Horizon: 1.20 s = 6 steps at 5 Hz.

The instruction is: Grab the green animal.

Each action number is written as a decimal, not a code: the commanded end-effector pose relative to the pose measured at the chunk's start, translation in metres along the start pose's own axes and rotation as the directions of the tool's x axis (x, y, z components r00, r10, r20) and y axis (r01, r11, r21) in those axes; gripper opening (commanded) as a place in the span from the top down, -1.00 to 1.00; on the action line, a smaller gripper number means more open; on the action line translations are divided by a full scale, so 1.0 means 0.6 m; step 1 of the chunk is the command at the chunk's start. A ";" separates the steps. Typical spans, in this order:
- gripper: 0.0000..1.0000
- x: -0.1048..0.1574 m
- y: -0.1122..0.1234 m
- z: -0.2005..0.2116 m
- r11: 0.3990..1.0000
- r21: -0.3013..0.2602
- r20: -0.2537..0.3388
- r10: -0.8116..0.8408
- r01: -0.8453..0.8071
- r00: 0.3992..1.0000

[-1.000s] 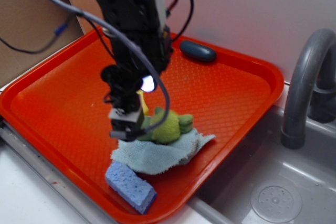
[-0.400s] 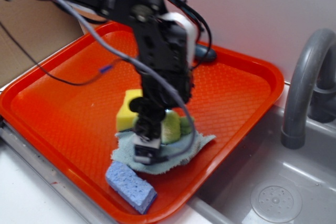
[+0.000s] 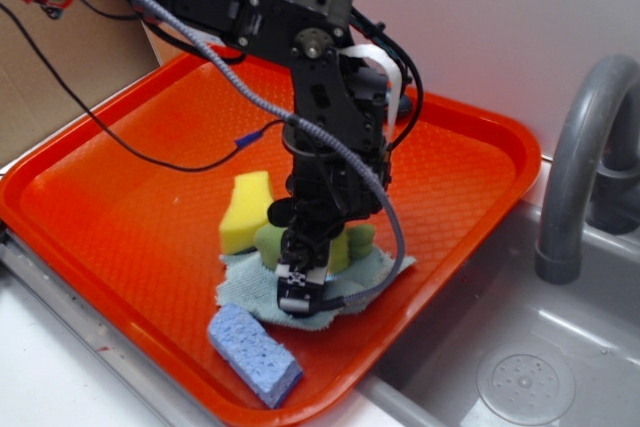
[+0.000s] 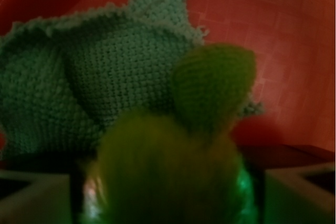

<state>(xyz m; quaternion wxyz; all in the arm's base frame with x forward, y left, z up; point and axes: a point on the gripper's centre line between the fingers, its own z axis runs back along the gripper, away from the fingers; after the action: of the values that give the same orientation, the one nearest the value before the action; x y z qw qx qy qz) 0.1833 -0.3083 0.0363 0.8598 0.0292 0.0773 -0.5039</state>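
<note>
The gripper point(image 3: 300, 287) has swung down over the green animal point(image 4: 173, 166), jaws apart straddling it, and may pinch the cloth point(image 4: 79, 87) underneath too.

exterior: looking down at an angle across the red tray point(image 3: 130, 197) — moderately near. wrist: pressed close over the blue-green cloth point(image 4: 105, 72) — shared by both.

Yellow sponge point(image 3: 245, 211) and cloth point(image 3: 262, 289) crowd the green animal point(image 3: 345, 245).

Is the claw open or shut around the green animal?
Open. In the wrist view the claw has a finger at each lower corner with the green animal between them, not visibly squeezed.
</note>
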 end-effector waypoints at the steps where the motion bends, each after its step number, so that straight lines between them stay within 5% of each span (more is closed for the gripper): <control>1: 1.00 -0.056 0.014 0.082 0.980 -0.154 0.124 0.142 -0.122 0.982; 2: 1.00 -0.093 0.032 0.122 0.950 -0.246 0.169 0.237 -0.192 0.957; 4: 1.00 -0.186 0.047 0.230 0.880 -0.209 0.172 0.462 -0.426 0.870; 5: 1.00 -0.260 0.057 0.280 0.751 -0.183 0.184 0.660 -0.634 0.729; 6: 1.00 -0.322 -0.022 0.329 0.634 -0.149 0.183 0.771 -0.758 0.609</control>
<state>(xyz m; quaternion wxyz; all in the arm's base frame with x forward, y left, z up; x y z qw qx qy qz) 0.1281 -0.1543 0.2486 0.9970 0.0005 -0.0016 -0.0779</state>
